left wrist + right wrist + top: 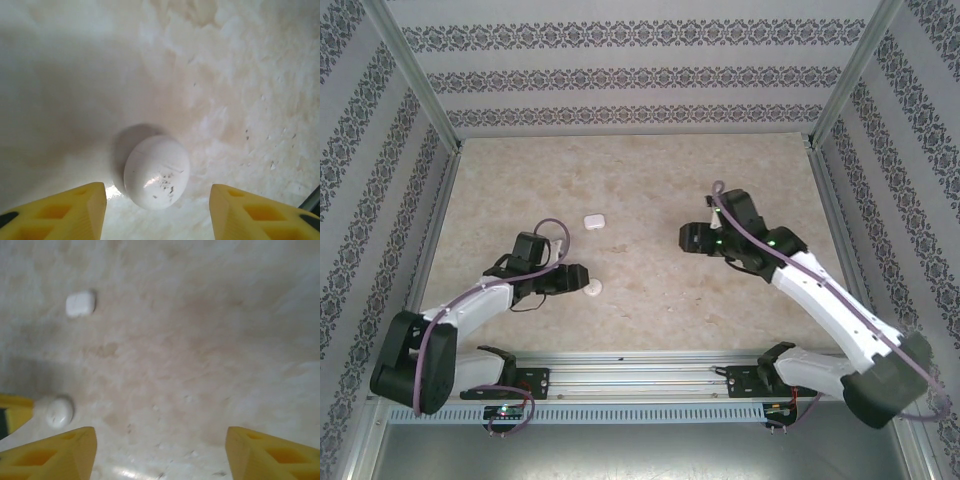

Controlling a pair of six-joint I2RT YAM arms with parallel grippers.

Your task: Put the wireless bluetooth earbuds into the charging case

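Note:
A white egg-shaped charging case, shut, with a lid seam and dark scuffs, lies on the table. My left gripper is open and low over it, one yellow finger on each side, neither touching. From above the case sits just right of the left gripper. A second white piece, a rounded square, lies farther back. My right gripper is open over bare table, empty; its camera sees the egg-shaped case and the rounded square. The earbuds are out of view.
The marble-patterned tabletop is enclosed by patterned walls with metal posts at the back corners. A metal rail runs along the near edge by the arm bases. A yellow finger of the left gripper touches the right wrist view's left edge.

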